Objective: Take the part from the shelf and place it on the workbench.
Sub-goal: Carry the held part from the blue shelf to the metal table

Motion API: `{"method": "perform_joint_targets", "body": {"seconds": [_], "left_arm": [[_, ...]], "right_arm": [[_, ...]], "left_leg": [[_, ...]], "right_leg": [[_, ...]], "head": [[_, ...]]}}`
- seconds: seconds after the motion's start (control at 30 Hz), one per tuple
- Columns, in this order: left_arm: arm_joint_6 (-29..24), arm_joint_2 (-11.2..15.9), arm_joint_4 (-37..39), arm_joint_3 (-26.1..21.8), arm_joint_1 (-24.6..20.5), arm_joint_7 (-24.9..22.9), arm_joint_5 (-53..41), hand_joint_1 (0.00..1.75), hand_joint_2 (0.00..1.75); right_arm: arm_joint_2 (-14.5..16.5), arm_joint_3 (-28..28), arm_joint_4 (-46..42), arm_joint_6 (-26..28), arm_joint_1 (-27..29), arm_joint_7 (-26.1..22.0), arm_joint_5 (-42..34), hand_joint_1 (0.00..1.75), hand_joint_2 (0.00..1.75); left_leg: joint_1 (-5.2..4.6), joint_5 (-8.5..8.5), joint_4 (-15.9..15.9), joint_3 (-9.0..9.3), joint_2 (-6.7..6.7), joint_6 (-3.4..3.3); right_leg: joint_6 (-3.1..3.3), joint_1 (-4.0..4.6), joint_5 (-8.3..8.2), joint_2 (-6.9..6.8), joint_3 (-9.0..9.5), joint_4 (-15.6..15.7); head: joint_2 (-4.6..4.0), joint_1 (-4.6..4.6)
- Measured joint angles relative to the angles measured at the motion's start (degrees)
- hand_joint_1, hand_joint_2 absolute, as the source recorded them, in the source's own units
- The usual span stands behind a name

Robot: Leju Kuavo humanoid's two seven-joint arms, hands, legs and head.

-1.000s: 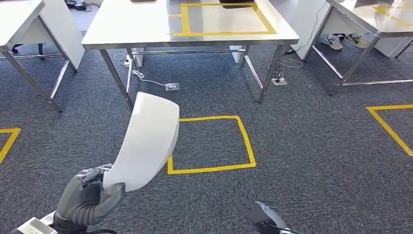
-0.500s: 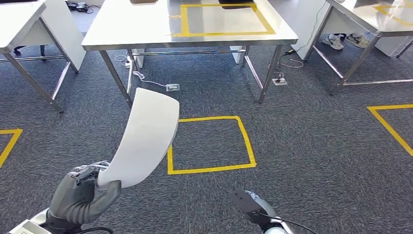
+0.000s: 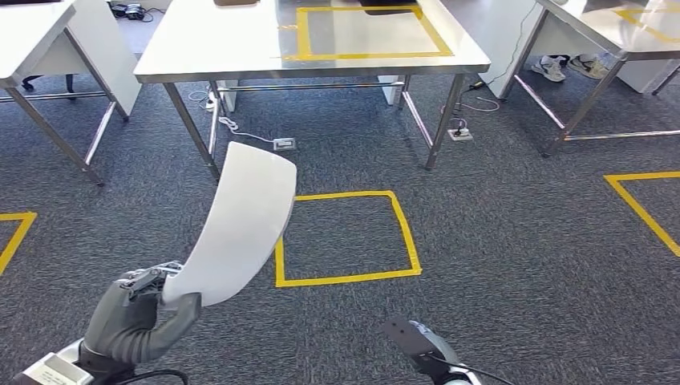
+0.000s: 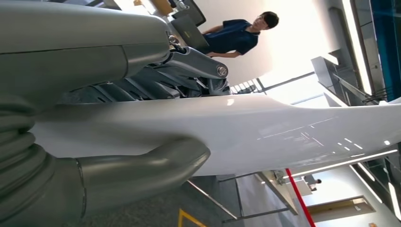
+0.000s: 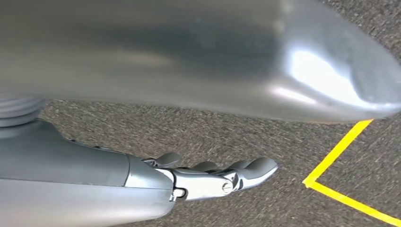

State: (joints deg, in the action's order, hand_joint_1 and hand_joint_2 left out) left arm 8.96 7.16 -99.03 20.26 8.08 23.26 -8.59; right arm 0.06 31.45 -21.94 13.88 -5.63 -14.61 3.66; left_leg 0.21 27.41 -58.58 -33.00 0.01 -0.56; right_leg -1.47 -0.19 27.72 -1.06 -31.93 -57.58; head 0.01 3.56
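Nearest, the left hand clamps the lower end of the curved white part, thumb under and fingers over, so the long panel stands up and clear of the floor while carried. The right hand hangs low, holding nothing, fingers loosely extended. Beyond lies a yellow floor square, likely a standing mark; farther, the bench with its taped yellow outline, presumably the drop zone.
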Motion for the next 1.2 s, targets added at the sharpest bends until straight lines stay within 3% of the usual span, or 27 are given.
{"method": "perform_joint_targets", "body": {"seconds": [1.2], "left_arm": [[0.63, -0.58, 1.98, -0.67, -1.6, 4.46, 0.88, 1.75, 1.75]], "right_arm": [[-0.91, -0.89, 0.8, 2.48, 1.48, 0.52, 0.91, 0.0, 0.0]], "left_leg": [[0.0, 0.0, 0.01, -0.02, 0.0, 0.01]], "right_leg": [[0.01, 0.0, 0.0, 0.0, -0.01, -0.01]], "head": [[0.0, 0.0]]}}
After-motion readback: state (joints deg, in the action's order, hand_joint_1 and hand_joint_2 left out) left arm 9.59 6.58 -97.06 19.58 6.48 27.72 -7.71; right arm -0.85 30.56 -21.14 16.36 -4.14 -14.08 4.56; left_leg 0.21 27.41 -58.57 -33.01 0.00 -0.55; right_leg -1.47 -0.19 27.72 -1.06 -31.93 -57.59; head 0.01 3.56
